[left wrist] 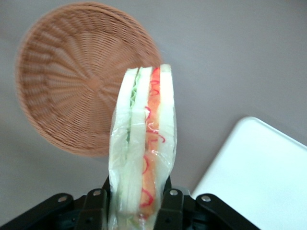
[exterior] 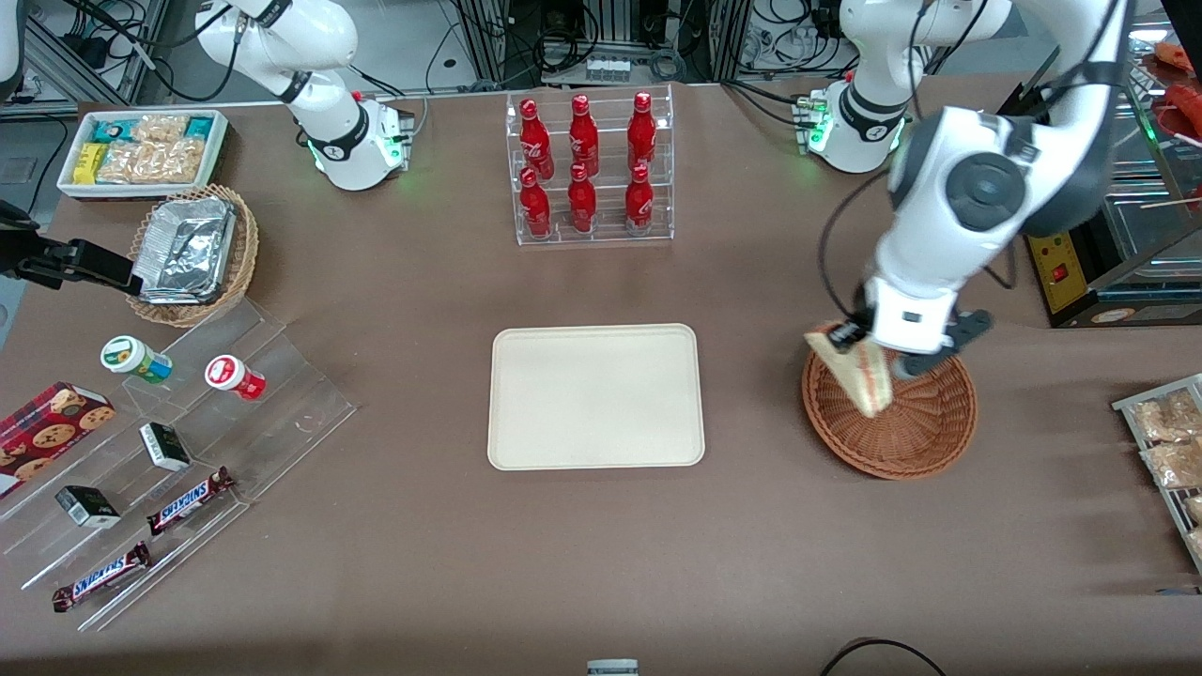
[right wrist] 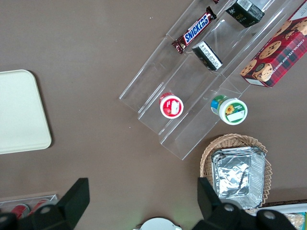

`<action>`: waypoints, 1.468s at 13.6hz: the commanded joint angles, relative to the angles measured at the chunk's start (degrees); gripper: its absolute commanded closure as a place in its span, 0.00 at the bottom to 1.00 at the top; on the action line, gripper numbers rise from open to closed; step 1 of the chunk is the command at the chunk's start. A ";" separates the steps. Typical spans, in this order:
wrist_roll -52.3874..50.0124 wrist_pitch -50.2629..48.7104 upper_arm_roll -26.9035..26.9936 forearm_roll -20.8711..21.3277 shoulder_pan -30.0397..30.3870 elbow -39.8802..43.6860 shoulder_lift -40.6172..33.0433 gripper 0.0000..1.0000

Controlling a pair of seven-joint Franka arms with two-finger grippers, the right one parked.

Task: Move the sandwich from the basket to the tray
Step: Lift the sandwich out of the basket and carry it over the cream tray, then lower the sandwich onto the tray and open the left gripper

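My left gripper [exterior: 869, 355] is shut on the sandwich [exterior: 859, 373], a plastic-wrapped white-bread wedge with red-orange and green filling [left wrist: 144, 153]. It hangs lifted above the reddish-brown wicker basket [exterior: 916, 427], over the rim nearest the tray. In the wrist view the black fingers [left wrist: 169, 211] clamp the wedge's two bread faces, with the empty basket [left wrist: 72, 86] below it. The cream-white tray [exterior: 595, 395] lies bare at the table's middle, and its corner [left wrist: 259, 177] shows close beside the sandwich.
A clear rack of red bottles [exterior: 589, 169] stands farther from the camera than the tray. A paler wicker basket with foil containers [exterior: 192, 253], a white bin of snacks [exterior: 143, 150] and a clear stepped display [exterior: 169, 451] lie toward the parked arm's end. Packets on a rack [exterior: 1169, 451] sit at the working arm's end.
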 commanded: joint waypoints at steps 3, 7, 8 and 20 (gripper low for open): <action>-5.83 -1.06 -7.48 4.76 -5.17 12.81 11.85 0.62; -14.88 -0.71 -7.40 15.22 -15.99 23.71 26.70 0.62; -17.34 0.16 -7.31 17.51 -18.02 26.61 30.30 0.62; -15.44 13.35 -6.96 27.47 -24.28 29.98 42.38 0.62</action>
